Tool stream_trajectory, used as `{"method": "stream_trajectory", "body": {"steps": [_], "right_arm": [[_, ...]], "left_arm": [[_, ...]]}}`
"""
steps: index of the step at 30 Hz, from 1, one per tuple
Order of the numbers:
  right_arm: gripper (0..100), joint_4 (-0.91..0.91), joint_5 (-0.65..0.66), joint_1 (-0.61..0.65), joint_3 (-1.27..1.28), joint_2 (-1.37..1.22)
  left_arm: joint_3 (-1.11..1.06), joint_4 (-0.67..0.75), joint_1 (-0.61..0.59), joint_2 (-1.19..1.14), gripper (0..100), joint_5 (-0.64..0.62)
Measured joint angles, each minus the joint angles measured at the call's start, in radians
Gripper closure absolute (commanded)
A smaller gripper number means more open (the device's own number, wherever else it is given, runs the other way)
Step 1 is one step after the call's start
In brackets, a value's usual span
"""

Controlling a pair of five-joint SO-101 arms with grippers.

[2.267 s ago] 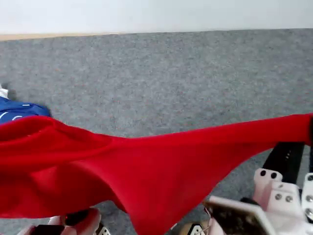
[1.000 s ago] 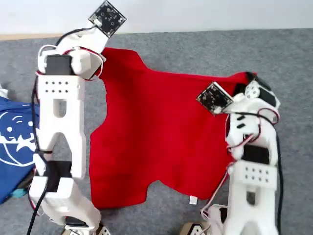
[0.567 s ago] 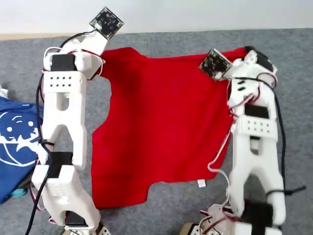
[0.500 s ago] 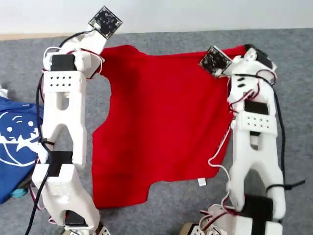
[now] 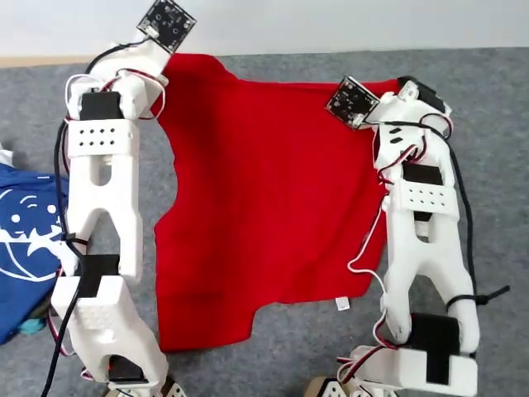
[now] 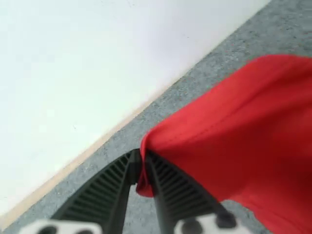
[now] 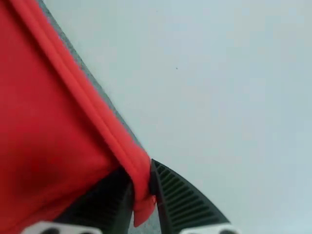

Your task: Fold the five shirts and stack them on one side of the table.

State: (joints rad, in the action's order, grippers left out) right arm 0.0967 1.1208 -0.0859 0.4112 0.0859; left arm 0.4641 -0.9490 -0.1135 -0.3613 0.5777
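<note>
A red shirt (image 5: 264, 190) is spread between the two arms, its near part on the grey table (image 5: 488, 124) and its far edge held up. My left arm (image 5: 103, 165) stretches along its left side to the far left corner. There the left gripper (image 6: 142, 171) is shut on a fold of the red shirt (image 6: 243, 131). My right arm (image 5: 421, 198) runs along the right side to the far right corner, where the right gripper (image 7: 142, 191) is shut on the hem of the red shirt (image 7: 44, 122). A white label (image 5: 341, 303) shows at the near edge.
A blue shirt with a white print (image 5: 25, 240) lies bunched at the table's left edge, with a bit of white cloth (image 5: 5, 154) beyond it. A white wall (image 5: 331, 25) rises just past the table's far edge. Bare grey surface lies right of the right arm.
The red shirt, first hanging close under the high camera, now has only its near part on the table, its far edge still held up. Both arms have drawn its far corners toward the wall, pulling the cloth straight.
</note>
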Motion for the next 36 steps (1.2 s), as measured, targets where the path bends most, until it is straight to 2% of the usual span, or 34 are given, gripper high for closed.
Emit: {"method": "stream_trajectory", "body": {"steps": [6, 13, 17, 21, 27, 36], "right_arm": [[98.8, 0.0, 0.0, 0.0, 0.0, -0.011], [98.8, 0.057, 0.0, 0.0, 0.0, -0.011], [98.8, 0.103, 0.0, 0.0, 0.0, -0.011], [98.8, 0.23, 0.017, 0.0, 0.0, -0.002], [98.8, 0.477, 0.018, 0.0, 0.0, 0.094], [98.8, 0.839, 0.021, 0.0, 0.0, 0.196]], "left_arm": [[0.015, -0.018, -0.002, 0.0, 100, 0.023], [0.055, -0.218, -0.011, 0.0, 100, 0.241], [0.106, -0.313, -0.031, 0.0, 100, 0.259], [0.17, -0.466, -0.037, 0.0, 100, 0.293], [0.247, -0.746, -0.043, 0.0, 100, 0.471], [0.199, -0.779, -0.074, 0.0, 100, 0.526]]}}
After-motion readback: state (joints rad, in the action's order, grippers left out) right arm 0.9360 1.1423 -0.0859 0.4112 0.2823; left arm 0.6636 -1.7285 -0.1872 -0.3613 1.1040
